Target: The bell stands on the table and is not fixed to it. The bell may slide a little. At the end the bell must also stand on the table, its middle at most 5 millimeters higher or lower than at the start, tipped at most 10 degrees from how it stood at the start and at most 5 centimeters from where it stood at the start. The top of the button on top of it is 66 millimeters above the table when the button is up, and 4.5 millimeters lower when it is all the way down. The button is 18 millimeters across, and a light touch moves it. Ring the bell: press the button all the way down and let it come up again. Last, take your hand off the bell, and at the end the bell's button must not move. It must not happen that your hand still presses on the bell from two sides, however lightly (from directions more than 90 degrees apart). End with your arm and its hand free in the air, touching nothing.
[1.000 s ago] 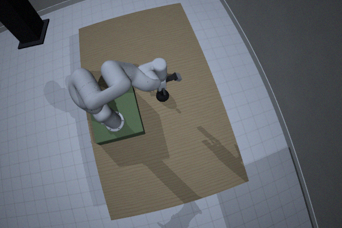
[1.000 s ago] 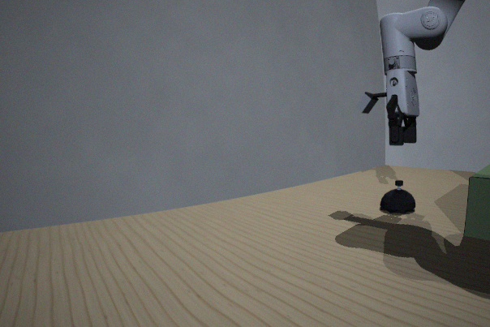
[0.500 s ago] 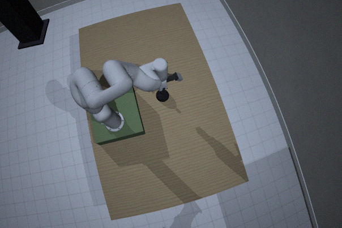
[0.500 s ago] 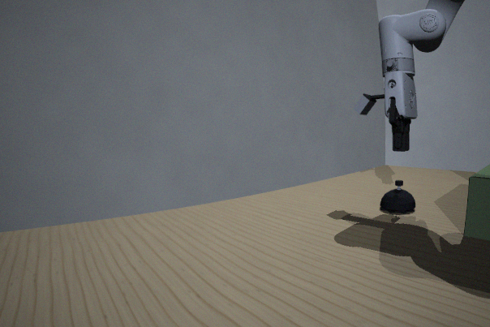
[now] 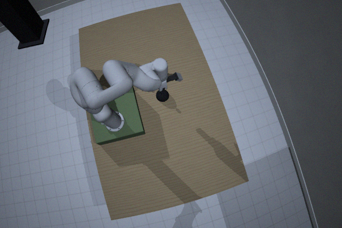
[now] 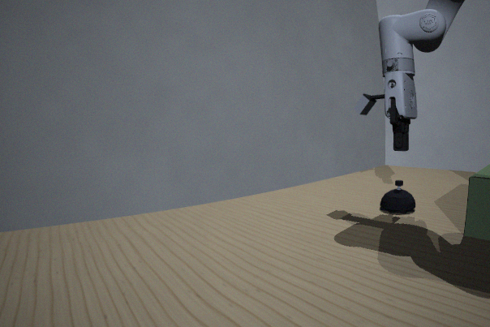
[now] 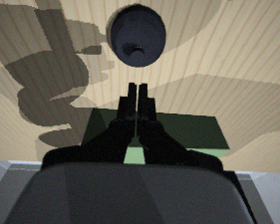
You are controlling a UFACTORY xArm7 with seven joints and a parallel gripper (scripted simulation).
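Note:
The bell (image 6: 397, 201) is a black dome standing upright on the wooden table, with a small button (image 6: 398, 182) on top that is up. It also shows in the top view (image 5: 163, 95) and in the wrist view (image 7: 136, 36). My gripper (image 6: 400, 146) points straight down, almost directly above the button with a clear gap of air between them. Its fingers are shut together on nothing, as the wrist view (image 7: 138, 91) shows. In the wrist view the fingertips sit just below the bell's dome.
The green base block (image 5: 119, 116) that carries the arm stands close beside the bell, at the right edge of the exterior view (image 6: 479, 202). A black pillar (image 5: 20, 13) stands on the floor far off the table.

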